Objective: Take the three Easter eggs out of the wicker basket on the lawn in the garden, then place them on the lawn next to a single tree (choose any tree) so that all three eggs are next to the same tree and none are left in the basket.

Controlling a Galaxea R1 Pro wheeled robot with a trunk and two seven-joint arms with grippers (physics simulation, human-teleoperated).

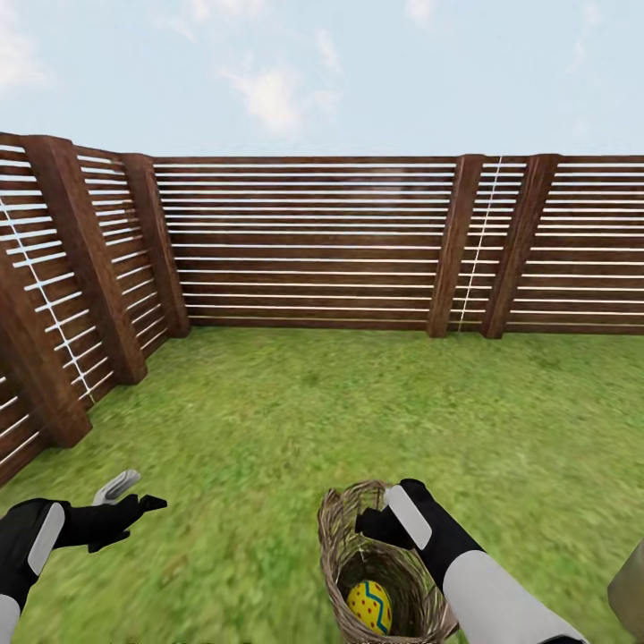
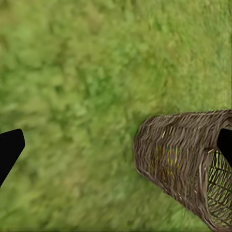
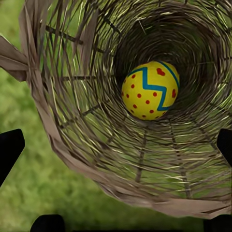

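Wicker basket [image 1: 380, 559] is seen on the lawn [image 1: 358, 411], one egg [image 1: 369, 606] inside (yellow, red dots). Right gripper [image 1: 383, 519] is spread wide at its rim; left gripper [image 1: 134, 496] is parted too.

This was a fenced garden outdoors, rendered in a simulator. A mottled green lawn [image 1: 358, 402] ran up to a dark brown fence [image 1: 313, 241] of horizontal slats between thick posts, which turned a corner at the left, and a pale blue sky [image 1: 358, 72] with thin clouds showed above it.
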